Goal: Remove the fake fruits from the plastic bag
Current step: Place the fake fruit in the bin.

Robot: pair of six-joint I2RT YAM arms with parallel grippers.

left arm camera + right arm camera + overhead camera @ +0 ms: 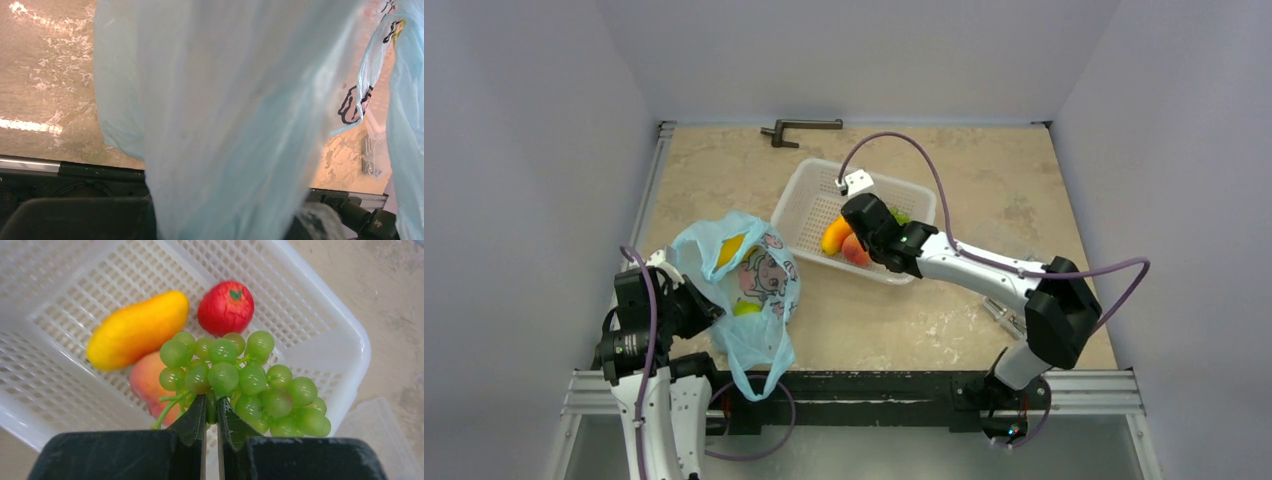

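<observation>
The left arm (634,320) and right arm (969,262) share one build: white links between boxy black joint housings. A purple cable (892,134) loops loosely along each. A small white block (856,183) sits at the right wrist. The right fingers (192,422) are black, tapering to thin flat tips.

Robot lab cell: blank white walls (524,150) around a stone-patterned table (984,170).

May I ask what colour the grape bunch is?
Green; the grape bunch shows best in right wrist view.

White basket (809,205) w/ small red fruit (226,307) inside, dark bracket (802,127) at far edge
</observation>
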